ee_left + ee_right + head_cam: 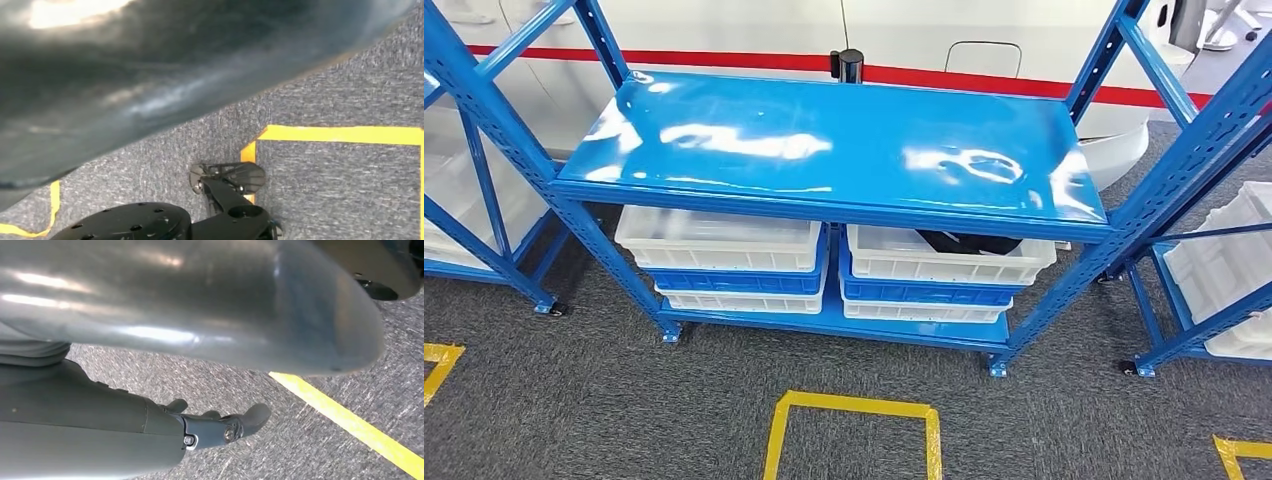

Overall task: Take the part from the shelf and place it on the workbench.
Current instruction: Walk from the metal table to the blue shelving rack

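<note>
**Part waits in the lower right crate, both arms hanging**

On the grey carpet before the robot stands a blue metal shelf [834, 150], its glossy top deck bare and reflecting the room lights. Under that deck, at the left, a white crate [719, 240] sits stacked on a blue crate [734, 280] and another white one below. To the right of that stack a second white crate [949, 255] tops a similar pile, and inside it lies the part [969, 241]: a dark, nearly black object, flat and curved in outline, of which only the upper edge shows above the crate wall, so its full shape cannot be told. Yellow tape [854, 415] marks a square on the floor in front of the shelf.

The left hand [227, 180] hangs over the carpet near a yellow tape corner; how its fingers lie cannot be told. The right hand [220, 427] hangs above the carpet beside a yellow line, fingers loosely extended and holding nothing.
</note>
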{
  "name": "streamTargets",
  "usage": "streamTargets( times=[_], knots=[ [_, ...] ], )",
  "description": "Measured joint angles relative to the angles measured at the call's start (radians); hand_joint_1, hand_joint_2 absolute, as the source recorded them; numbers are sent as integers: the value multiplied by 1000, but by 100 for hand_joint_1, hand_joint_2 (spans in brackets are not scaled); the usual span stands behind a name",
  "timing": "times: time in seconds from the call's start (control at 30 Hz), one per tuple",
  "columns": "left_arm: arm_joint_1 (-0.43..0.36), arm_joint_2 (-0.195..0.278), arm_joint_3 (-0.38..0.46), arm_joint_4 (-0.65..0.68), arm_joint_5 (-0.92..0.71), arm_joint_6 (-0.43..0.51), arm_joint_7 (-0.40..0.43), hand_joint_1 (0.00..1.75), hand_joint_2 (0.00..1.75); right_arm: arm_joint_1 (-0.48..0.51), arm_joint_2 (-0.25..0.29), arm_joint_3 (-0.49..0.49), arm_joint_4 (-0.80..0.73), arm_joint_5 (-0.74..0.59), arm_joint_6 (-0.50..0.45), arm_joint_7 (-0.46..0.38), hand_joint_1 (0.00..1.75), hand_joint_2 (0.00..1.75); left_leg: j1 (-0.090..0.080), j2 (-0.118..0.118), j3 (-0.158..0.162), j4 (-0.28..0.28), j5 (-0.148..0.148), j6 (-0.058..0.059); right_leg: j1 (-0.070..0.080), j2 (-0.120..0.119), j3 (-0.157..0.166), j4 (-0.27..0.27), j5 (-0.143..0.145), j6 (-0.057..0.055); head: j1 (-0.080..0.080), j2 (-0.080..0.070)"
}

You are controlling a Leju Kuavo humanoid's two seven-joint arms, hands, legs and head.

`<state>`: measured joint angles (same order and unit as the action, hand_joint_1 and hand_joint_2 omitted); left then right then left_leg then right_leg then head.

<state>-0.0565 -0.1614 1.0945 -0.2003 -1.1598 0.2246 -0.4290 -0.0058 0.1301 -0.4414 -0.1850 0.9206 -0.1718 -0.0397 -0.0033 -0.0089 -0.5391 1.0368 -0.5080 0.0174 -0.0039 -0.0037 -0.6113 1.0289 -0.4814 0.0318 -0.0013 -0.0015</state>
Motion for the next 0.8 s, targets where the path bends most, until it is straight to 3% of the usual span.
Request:
streamTargets(
  times=[0.07, 0.13, 0.23, 0.27, 0.3, 0.33, 0.4, 0.47, 0.53, 0.6, 0.67, 0.77, 0.8],
  knots=[
    [0, 0, 0, 0, 0, 0, 0, 0, 0, 3, 0, 0, 0, 0, 0, 0, 0, 0, 2, 2, 6, 11, -1, -13, -3, 3, 18, -9, 10, -17, -1, 0],
    [0, 0, 0, 0, 0, 0, 0, 0, 0, 5, -1, 0, 0, 1, 0, 0, 0, 0, 4, 4, -6, 61, -29, -23, -10, 3, 44, -13, 18, -30, -2, 0],
    [0, 0, 0, 0, -1, 0, 1, 0, 0, 3, -1, 0, 0, 1, 0, 0, 0, 0, 8, 5, -98, 223, -107, -33, -10, 3, 62, -13, 11, -40, -4, 0],
    [1, 0, 0, 0, -1, 0, 1, 0, 0, 2, -1, 0, 0, 1, 1, 0, 0, 0, 10, 5, -127, 258, -117, -36, -10, 4, 66, -12, 7, -41, -4, 0],
    [2, 0, 0, 0, -1, 0, 1, 0, 0, 3, -1, 0, 0, 1, 1, 1, 0, 0, 12, 5, -140, 258, -107, -39, -10, 5, 72, -12, 2, -40, -4, 0],
    [2, 0, 0, 0, -1, 0, 2, 0, 0, 5, -1, 0, 0, 1, 1, 1, 0, 0, 16, 5, -135, 223, -76, -41, -11, 7, 80, -12, -4, -37, -4, 0],
    [3, 0, 1, 0, -1, 0, 2, 0, 0, 6, 0, 0, 0, 3, 2, 2, 0, 0, 22, 6, -98, 106, 3, -43, -12, 10, 98, -11, -18, -27, -5, 0],
    [3, 0, 1, 1, -2, 0, 3, 0, 0, 5, 1, 0, 0, 4, 2, 2, 0, 0, 21, 7, -72, 34, 20, -35, -9, 11, 103, -11, -29, -14, -8, 0],
    [3, 1, 1, 1, -2, 0, 3, 0, 0, 4, 1, 0, 0, 4, 2, 2, 0, 0, 16, 6, -66, 22, 15, -16, -7, 12, 109, -7, -33, 1, -9, 0],
    [5, 1, 1, 1, -1, 0, 4, 0, 0, 4, 1, 0, 0, 4, 2, 2, 0, 0, 15, 5, -49, 14, 30, 1, -9, 11, 110, 14, -39, 12, -9, 0],
    [4, 1, 1, 1, -1, 0, 4, 0, 0, 3, 1, 0, 0, 4, 2, 2, 0, 0, 16, 4, -33, 9, 29, 11, -11, 10, 66, 86, -65, 11, -6, 0],
    [1, 1, 1, 1, -1, 0, 4, 0, 0, 1, 2, 0, 0, 4, 2, 2, 0, 0, 12, 2, -29, 9, 19, 20, -10, 10, -54, 253, -120, 5, -2, 0],
    [1, 1, 1, 1, -1, 0, 4, 0, 0, 2, 2, 0, 0, 4, 2, 2, 0, 0, 11, 0, -25, 9, 14, 21, -10, 10, -77, 265, -117, 9, -2, 0]
  ],
)
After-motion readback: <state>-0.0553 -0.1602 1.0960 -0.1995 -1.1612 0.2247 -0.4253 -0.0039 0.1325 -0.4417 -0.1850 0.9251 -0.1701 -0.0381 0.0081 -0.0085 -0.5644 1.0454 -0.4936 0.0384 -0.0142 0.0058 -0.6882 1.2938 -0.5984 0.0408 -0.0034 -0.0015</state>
